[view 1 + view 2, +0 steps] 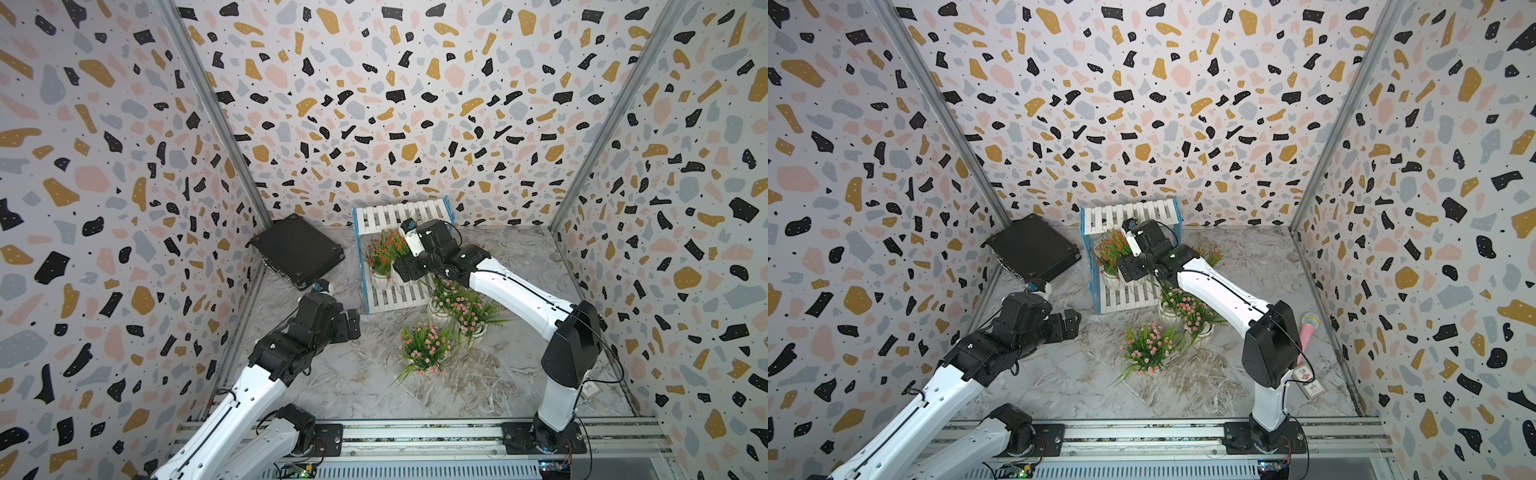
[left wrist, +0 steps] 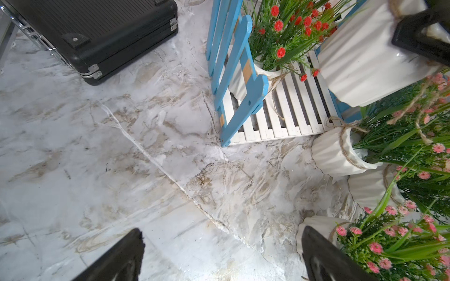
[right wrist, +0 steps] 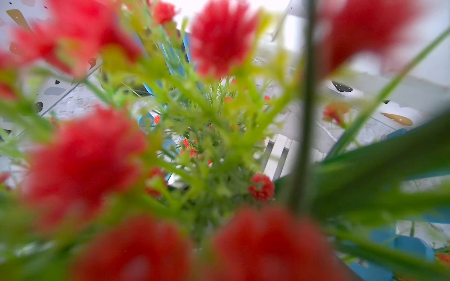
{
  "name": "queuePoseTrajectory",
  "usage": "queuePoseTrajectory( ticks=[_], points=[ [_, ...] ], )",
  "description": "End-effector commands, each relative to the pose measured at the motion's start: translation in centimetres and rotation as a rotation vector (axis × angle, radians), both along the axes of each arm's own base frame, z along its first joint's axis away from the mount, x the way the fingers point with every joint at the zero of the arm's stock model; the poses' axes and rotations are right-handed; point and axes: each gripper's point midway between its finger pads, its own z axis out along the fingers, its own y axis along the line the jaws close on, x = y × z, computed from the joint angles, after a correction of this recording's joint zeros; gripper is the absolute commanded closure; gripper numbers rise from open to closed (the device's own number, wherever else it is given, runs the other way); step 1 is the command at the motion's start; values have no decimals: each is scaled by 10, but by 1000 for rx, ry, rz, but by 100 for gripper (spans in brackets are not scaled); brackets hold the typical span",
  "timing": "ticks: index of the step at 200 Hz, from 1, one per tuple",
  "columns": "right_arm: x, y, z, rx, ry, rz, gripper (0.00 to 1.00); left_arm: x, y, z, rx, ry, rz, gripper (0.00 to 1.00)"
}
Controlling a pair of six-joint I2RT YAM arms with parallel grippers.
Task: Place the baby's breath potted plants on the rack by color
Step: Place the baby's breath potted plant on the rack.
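Observation:
The rack (image 1: 395,215) stands at the back of the table, and its blue side frame (image 2: 239,73) shows in the left wrist view. One orange-red potted plant (image 1: 380,254) stands on its lower tier. My right gripper (image 1: 405,268) is shut on the white ribbed pot (image 2: 360,56) of a second orange-red plant, held just above that tier; blurred red flowers (image 3: 219,36) hide its jaws in the right wrist view. A third orange-red plant (image 1: 1212,253) stands right of the rack. Three pink plants (image 1: 426,347) (image 1: 473,313) (image 1: 441,297) cluster on the table. My left gripper (image 2: 222,255) hangs open over bare marble.
A flat black case (image 1: 297,249) lies left of the rack. A pink object (image 1: 1308,332) and a tag card (image 1: 1308,380) lie behind the right arm's base. Patterned walls close in three sides. One finger (image 2: 323,258) of the left gripper overlaps the nearest pink plant's pot (image 2: 316,225) only in the left wrist view.

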Motion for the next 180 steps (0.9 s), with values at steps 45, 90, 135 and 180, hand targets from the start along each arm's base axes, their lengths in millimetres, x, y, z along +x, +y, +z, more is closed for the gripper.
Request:
queuePoseTrajectory(
  ticks=[45,90,135,180],
  points=[
    [11,12,1,47,-42,4,26,9,-6,-1,-16,-9,-7,1],
    [17,4,-19,36,-21,-22,26,9,-6,0,-14,-11,-8,1],
    [30,-26,-27,52,-9,-91,26,11,-8,-1,-20,-12,-12,1],
    [54,-40,-30,38,-27,-131,26,14,-12,-1,-29,-13,-20,1]
  ],
)
